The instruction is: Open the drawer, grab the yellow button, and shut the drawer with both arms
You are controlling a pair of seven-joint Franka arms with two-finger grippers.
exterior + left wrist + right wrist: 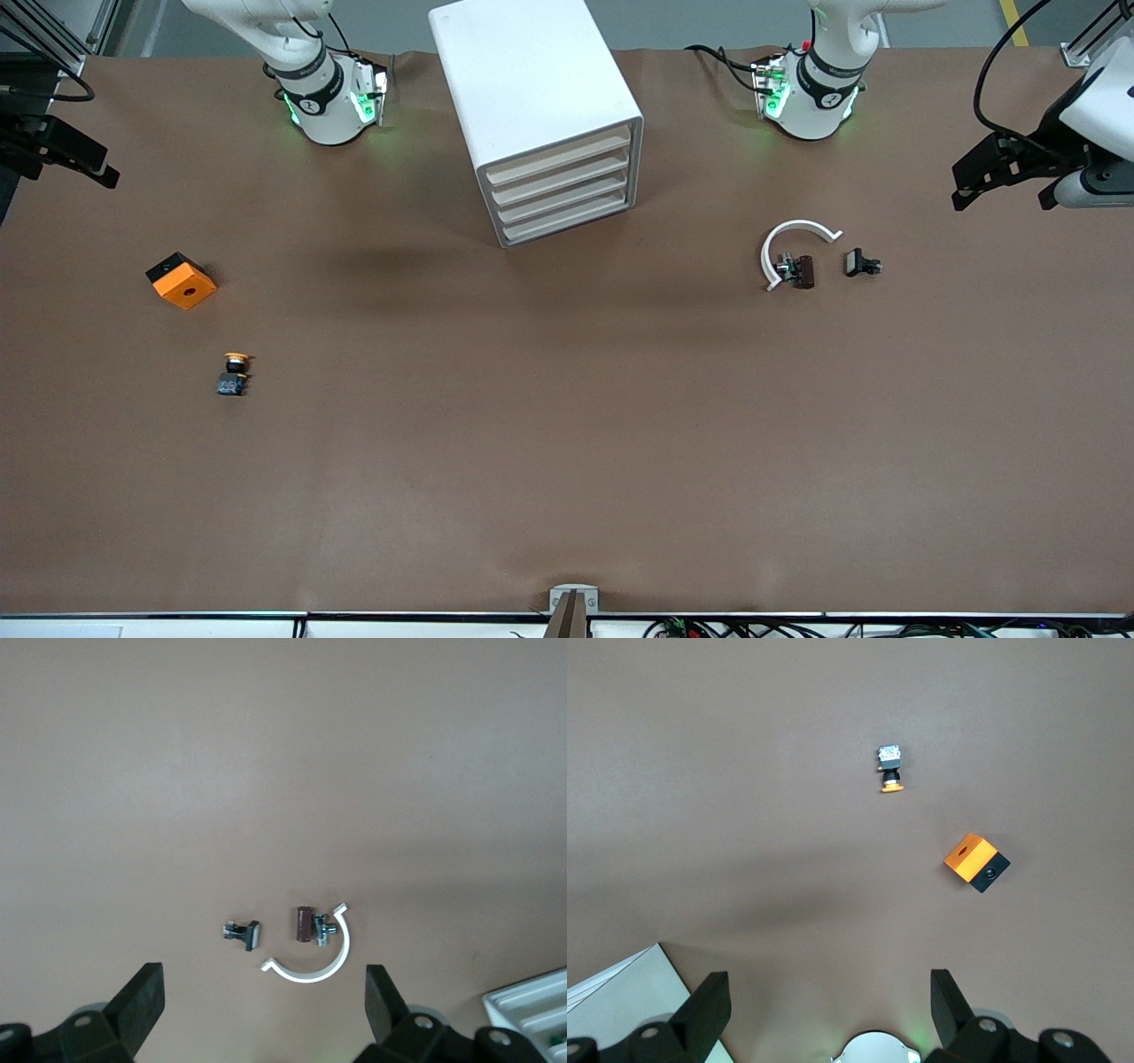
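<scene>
Oddly, the button lies out on the surface toward the right arm's end, nearer the camera than the block (cabinet drawers all shut); both end effectors, left and right, hover wide open and empty, the right one closer

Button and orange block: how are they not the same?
The button is much smaller than the orange block. The button has a round yellow-orange cap on a black-and-blue body; the block is boxy, orange with a hole and a black side. The button lies nearer the front camera than the block. Both sit on the table toward the right arm's end, with no hand touching them.
</scene>
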